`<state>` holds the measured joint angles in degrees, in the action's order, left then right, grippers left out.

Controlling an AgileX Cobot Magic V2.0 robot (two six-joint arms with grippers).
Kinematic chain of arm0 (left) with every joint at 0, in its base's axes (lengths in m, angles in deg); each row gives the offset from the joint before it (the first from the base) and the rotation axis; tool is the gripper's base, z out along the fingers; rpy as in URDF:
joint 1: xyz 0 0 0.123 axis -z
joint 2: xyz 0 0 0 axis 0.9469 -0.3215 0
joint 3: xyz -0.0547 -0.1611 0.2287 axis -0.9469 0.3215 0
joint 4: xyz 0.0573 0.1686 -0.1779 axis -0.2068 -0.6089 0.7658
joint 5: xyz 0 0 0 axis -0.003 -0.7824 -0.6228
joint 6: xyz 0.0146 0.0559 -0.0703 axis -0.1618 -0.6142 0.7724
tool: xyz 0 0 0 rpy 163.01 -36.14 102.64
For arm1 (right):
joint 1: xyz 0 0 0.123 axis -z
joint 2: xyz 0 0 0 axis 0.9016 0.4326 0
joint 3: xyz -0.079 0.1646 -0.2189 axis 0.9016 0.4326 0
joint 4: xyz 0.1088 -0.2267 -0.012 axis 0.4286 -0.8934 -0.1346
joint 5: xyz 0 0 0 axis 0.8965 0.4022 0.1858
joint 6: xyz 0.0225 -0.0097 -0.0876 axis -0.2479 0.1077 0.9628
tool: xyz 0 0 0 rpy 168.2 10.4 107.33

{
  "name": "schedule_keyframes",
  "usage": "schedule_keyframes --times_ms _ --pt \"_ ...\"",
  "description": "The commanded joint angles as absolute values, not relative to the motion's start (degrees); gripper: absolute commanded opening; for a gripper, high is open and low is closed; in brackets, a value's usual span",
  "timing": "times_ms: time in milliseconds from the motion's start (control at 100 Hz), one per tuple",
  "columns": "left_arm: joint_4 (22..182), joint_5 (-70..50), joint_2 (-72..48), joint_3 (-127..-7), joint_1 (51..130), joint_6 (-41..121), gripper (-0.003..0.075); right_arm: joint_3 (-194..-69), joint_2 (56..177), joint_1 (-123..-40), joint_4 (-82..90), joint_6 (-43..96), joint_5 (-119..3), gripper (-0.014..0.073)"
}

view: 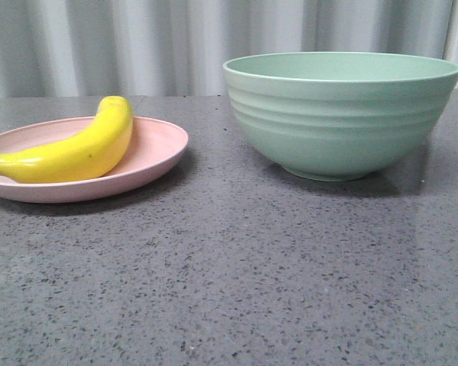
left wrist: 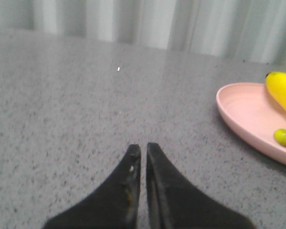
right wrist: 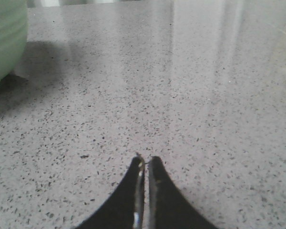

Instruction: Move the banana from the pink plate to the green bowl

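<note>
From the front, the glossy bright-yellow curved banana lies on the shallow pale-pink round plate, its long axis running from the near left rim up toward the plate's far side. The deep, ridged mint-green bowl stands apart to the plate's right on the speckled grey stone table; neither arm shows here.

At the left wrist, the black left gripper hangs low over the table with its fingers nearly touching, holding nothing. The plate and banana lie ahead and off to its right.

At the right wrist, the right gripper is likewise pinched together and empty, beside the bowl. The left arm looks nearer the banana.
</note>
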<state>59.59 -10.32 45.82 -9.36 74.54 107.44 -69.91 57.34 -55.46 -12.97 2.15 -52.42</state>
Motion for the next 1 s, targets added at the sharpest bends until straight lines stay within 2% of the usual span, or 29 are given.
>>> schedule_keyframes --times_ms 0,990 --pt "62.5 -11.4 47.7 -7.9 75.1 107.8 -0.0018 -68.4 56.3 -55.2 -13.6 2.5 -53.5 -0.0072" --pt "59.8 -13.1 47.7 -7.9 75.1 107.8 -0.0019 -68.4 56.3 -55.2 -13.6 2.5 -53.5 -0.0072"
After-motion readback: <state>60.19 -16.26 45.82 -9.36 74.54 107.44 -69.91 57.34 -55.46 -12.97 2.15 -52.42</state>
